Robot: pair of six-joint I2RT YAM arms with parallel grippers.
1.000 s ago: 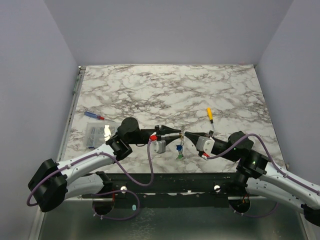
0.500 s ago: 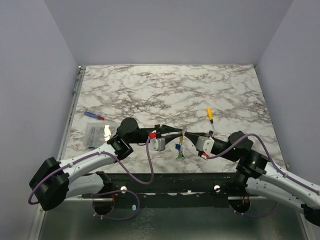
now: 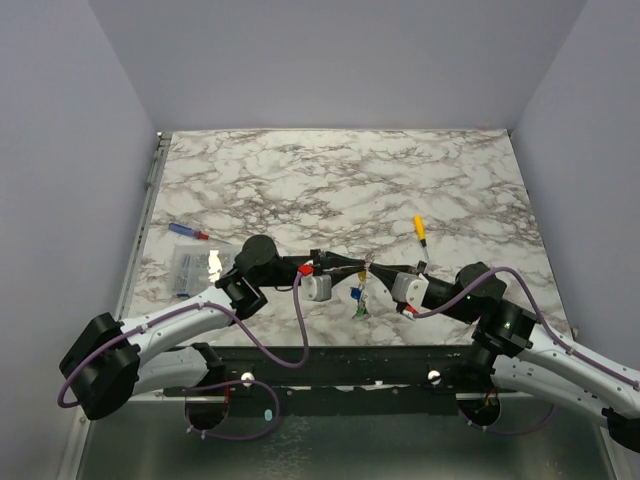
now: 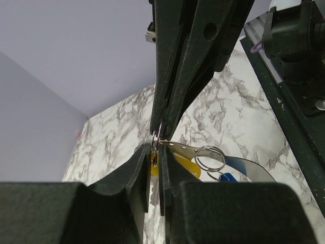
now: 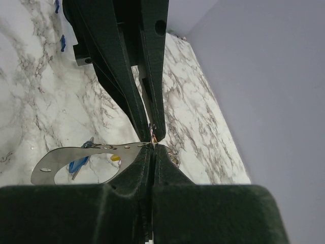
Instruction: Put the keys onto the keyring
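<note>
My two grippers meet tip to tip above the table's near middle. My right gripper (image 3: 375, 269) (image 5: 153, 147) is shut on the keyring (image 5: 127, 148), a wide flat silver loop that also shows in the left wrist view (image 4: 185, 146). My left gripper (image 3: 361, 266) (image 4: 155, 152) is closed on a small split ring and the yellow key head (image 4: 184, 165) at the loop's end. A blue key (image 3: 357, 295) (image 4: 227, 178) and a green key (image 3: 361, 312) hang below the grippers. A yellow-handled screwdriver (image 3: 420, 228) lies on the table behind the right arm.
A clear plastic packet (image 3: 195, 268) and a slim blue-and-red stick (image 3: 187, 231) lie at the left edge of the marble table (image 3: 330, 180). Purple walls close in the left, right and far sides.
The left gripper has closed a little further. The hanging keys have barely moved.
</note>
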